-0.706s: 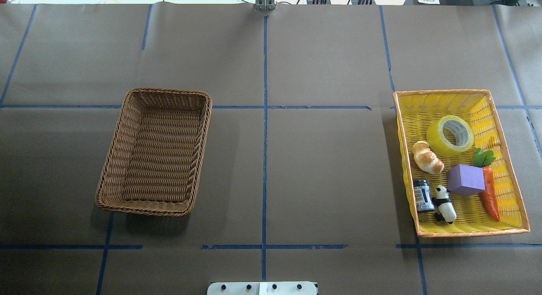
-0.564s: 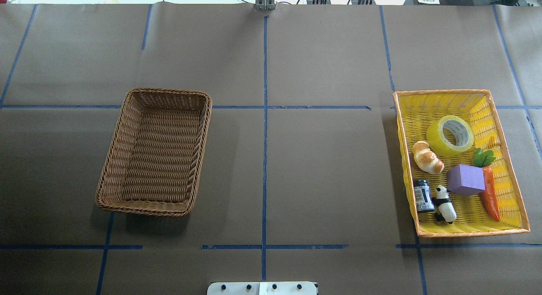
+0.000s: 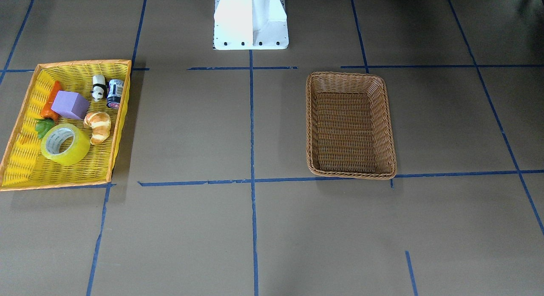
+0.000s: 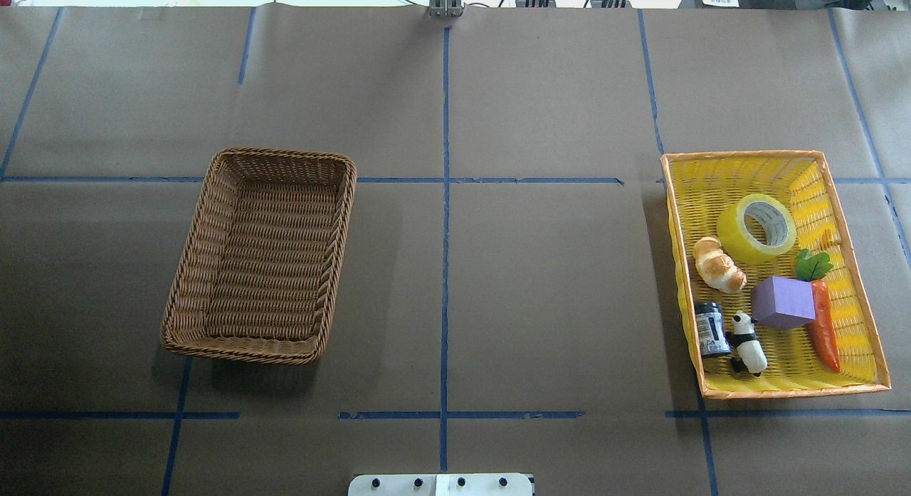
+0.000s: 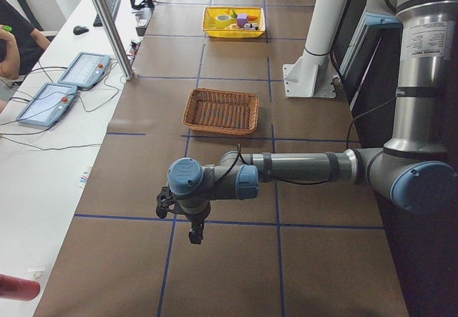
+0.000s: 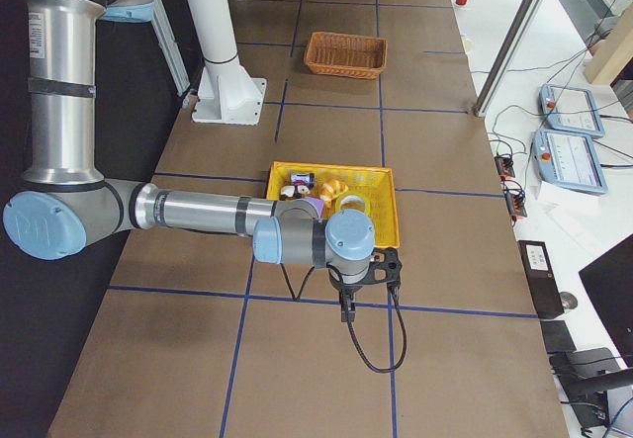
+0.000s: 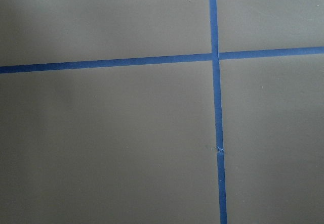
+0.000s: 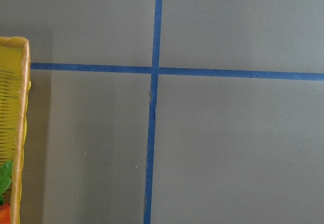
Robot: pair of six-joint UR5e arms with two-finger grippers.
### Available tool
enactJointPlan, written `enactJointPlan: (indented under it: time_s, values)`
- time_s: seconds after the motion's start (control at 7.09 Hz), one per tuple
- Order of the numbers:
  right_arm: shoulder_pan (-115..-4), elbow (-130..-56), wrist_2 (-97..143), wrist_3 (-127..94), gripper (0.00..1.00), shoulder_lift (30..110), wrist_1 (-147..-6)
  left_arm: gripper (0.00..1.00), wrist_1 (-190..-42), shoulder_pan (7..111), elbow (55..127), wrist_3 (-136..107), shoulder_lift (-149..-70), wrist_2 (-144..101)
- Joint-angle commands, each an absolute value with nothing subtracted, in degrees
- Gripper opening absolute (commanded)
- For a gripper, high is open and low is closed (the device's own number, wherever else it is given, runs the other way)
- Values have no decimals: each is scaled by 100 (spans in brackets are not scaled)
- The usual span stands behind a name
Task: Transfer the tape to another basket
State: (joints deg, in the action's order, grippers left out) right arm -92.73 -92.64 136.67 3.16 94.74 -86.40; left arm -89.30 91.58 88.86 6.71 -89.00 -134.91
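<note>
The tape [image 4: 756, 228], a yellow roll with a white core, lies in the far part of the yellow tray basket [image 4: 790, 391] on the table's right; it also shows in the front view [image 3: 65, 144]. The brown wicker basket [image 4: 238, 350] stands empty on the left, also in the front view [image 3: 350, 173]. The left gripper [image 5: 193, 232] shows only in the exterior left view, beyond the basket near the table's left end. The right gripper [image 6: 344, 309] shows only in the exterior right view, just outside the yellow tray. I cannot tell if either is open or shut.
The yellow tray also holds a croissant [image 4: 719, 265], a purple block [image 4: 783, 302], a carrot [image 4: 824, 325], a panda figure [image 4: 747, 343] and a small can [image 4: 712, 329]. The tray's corner [image 8: 20, 133] shows in the right wrist view. Blue tape lines cross the brown paper.
</note>
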Motion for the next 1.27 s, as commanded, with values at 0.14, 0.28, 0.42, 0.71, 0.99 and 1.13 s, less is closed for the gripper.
enactJointPlan:
  time_s: [0.14,0.28,0.42,0.71,0.99,1.13]
  values:
    - [-9272,-9264,13676,316,100,9483,-8640,100,-8930,9158,8886,668,-8903,-13491]
    - [-9272,-9290,13684,316,100,9449,-8640,100,-8930,9158,8886,668,-8903,-13491]
    - [-9272,-9360,13702,316,100,9396,-8640,100,-8930,9158,8886,659,-8903,-13491]
    - [-8906,-9841,13658,-128,100,9239,-8683,100,-8938,9158,8894,659,-8903,-13500]
    - [-8605,-10001,13693,-421,100,8784,-8692,100,-8938,9158,8903,668,-8903,-13500]
    - [-8517,-9993,13728,-544,100,8719,-8666,100,-8938,9158,8895,659,-8903,-13509]
